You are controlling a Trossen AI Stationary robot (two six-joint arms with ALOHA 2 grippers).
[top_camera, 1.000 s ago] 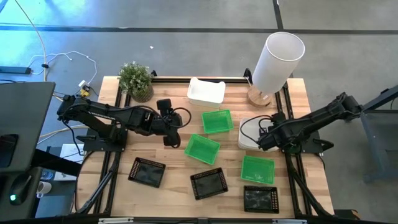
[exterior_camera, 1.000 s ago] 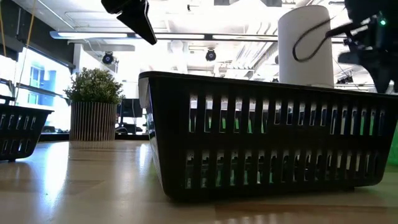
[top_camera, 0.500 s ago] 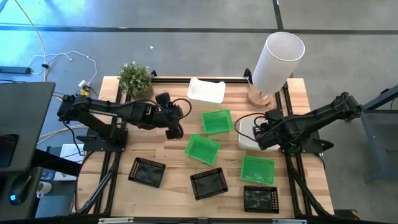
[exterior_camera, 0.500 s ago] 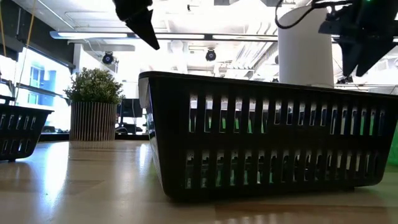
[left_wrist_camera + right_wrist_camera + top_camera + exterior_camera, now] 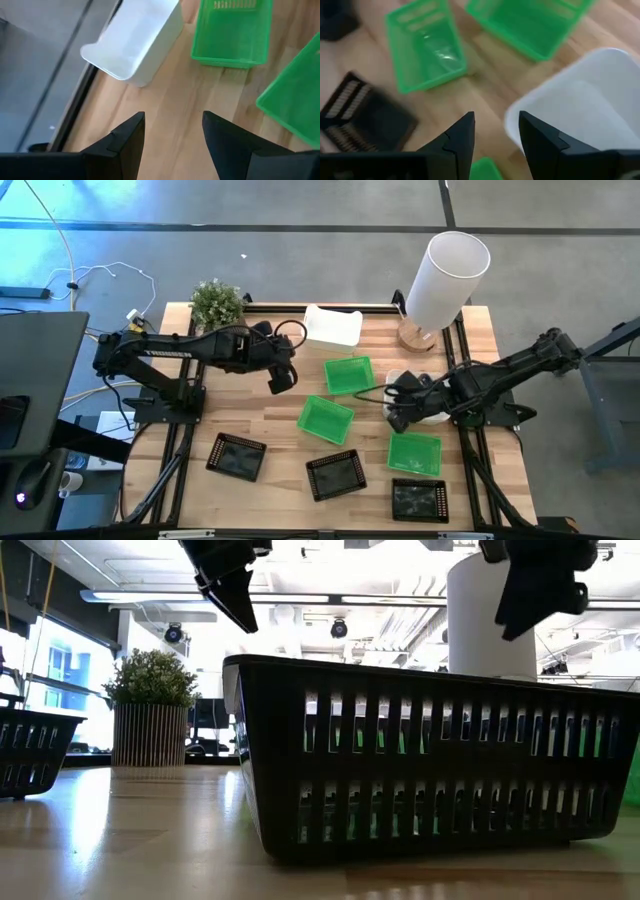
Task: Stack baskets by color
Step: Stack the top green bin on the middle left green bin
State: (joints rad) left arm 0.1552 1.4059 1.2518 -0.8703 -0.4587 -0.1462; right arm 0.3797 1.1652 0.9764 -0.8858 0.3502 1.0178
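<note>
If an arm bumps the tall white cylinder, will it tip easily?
Probably yes. The tall white cylinder stands much higher than its small round wooden base, so a push near the top could topple it. It looks hollow, so likely light.

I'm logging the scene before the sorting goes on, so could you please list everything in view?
Green baskets: three, one toward the far middle, one at centre, one near right.
Black baskets: three along the near edge, left, middle, right.
White baskets: two visible, one at the far edge, one under the right arm.
White cylinder: one, far right.
Potted plant: one, green, far left.
Table: one, light wood.
Left pincer: open, above bare wood near the far white basket.
Right pincer: open, beside the right white basket.
</note>
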